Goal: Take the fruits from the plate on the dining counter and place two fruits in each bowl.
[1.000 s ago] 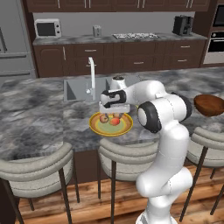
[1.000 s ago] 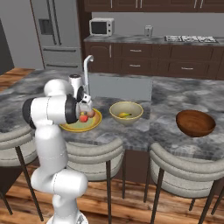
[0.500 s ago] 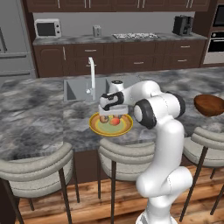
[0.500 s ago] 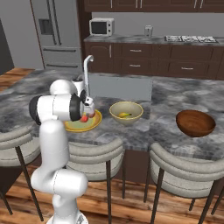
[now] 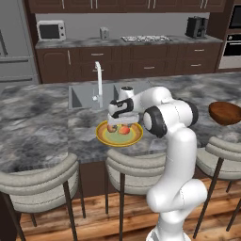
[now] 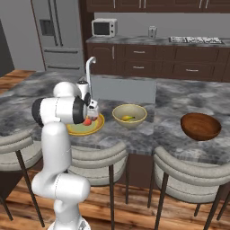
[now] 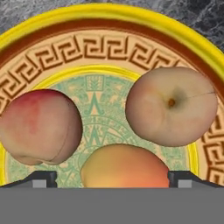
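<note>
Your fingers (image 7: pixel 112 177) stand wide apart and hold nothing; one tip (image 7: pixel 41 178) shows at each side of the orange-red fruit (image 7: pixel 124 166), which lies just under the hand on the plate (image 7: pixel 105 24). Two other fruits share the plate: both pale, brownish-pink peaches, one with a red blush. All three lie very near to each other, but in the hand view a gap shows between the orange-red one and each of the other two.

This crowding is the main risk. If you go down as you are, a tip may land on the red-blushed peach or push it, and a round fruit rolls easily; it could leave the plate and run toward the front edge of the surface (image 5: pixel 42 136), where the stools stand. If you close off-centre on the orange-red fruit, it may squeeze out sideways and knock the other peach.

The plate sits near the front edge of the surface, just in front of the sink. The cream bowl (image 6: pixel 129 114) is beside it and already has the banana (image 6: pixel 128 118) in it. The dark bowl (image 6: pixel 200 126) is well apart, toward the right end of the surface, so carrying a fruit there is a long way: a weak hold could drop it.
</note>
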